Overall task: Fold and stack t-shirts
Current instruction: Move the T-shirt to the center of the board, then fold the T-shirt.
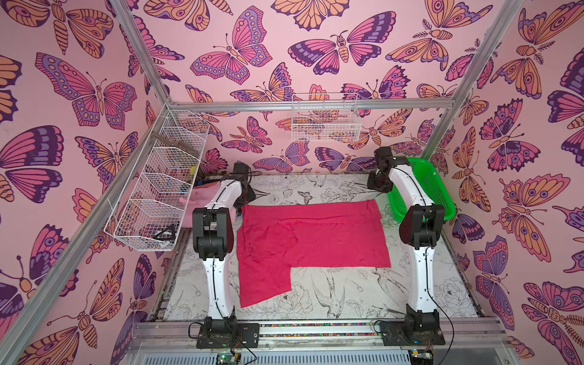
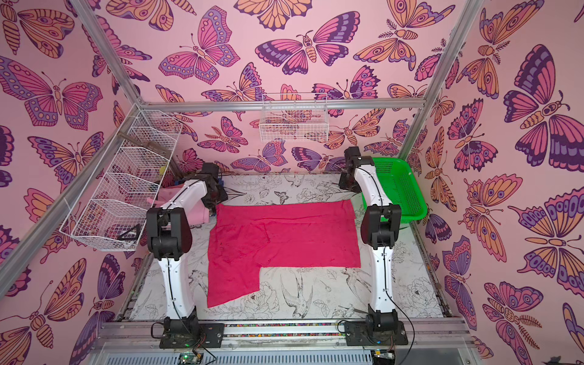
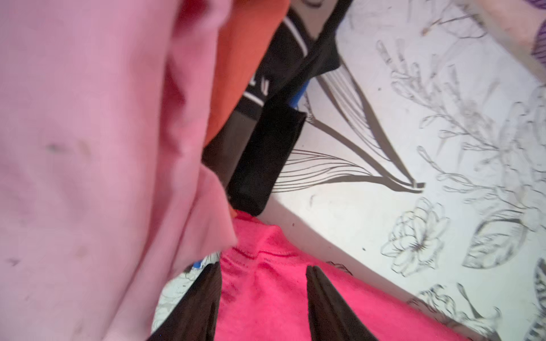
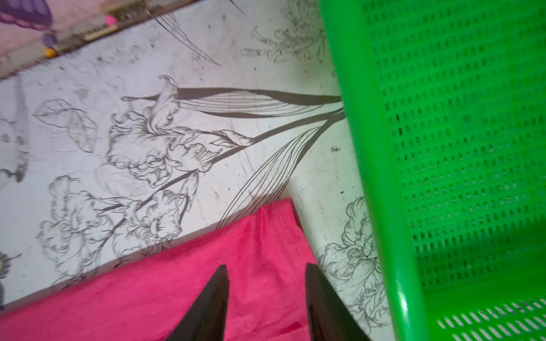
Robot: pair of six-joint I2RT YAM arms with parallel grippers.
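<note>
Two arms: you have one on each side, at the near edge of the table [image 1: 347,294], and both reach toward its far edge.
Crimson t-shirt [image 1: 313,234]: it lies flat in the middle of the table, between the arms. Its far hem runs along near the table's far edge. The outline is L-shaped, with a flap on the left side running toward the near edge. Both top views show you the same lie.
Left gripper [image 3: 264,267]: the jaws stand partly apart and hold nothing. They are over the far left corner of the crimson t-shirt [image 3: 280,301], with cloth lying flat under the gap. You cannot tell whether the tips touch it.
Right gripper [image 4: 266,266]: the jaws are parted about as far and also hold nothing. They are over the shirt's far right corner, which lies just beside the green basket [image 4: 381,177].
Light pink t-shirt [image 3: 88,147]: it is bunched at the table's far left corner, close to your left wrist camera, and overlaps the next entry.
Orange t-shirt [image 3: 245,59]: it sits between the pink cloth and the dark one.
Dark t-shirt [image 3: 271,153]: it is in the same corner pile, just beside the crimson corner.
Green basket [image 1: 439,192]: it is at the table's far right corner, tilted, behind the right arm.
Wire baskets [image 1: 158,189]: these are a white row hung on the left frame rail.
</note>
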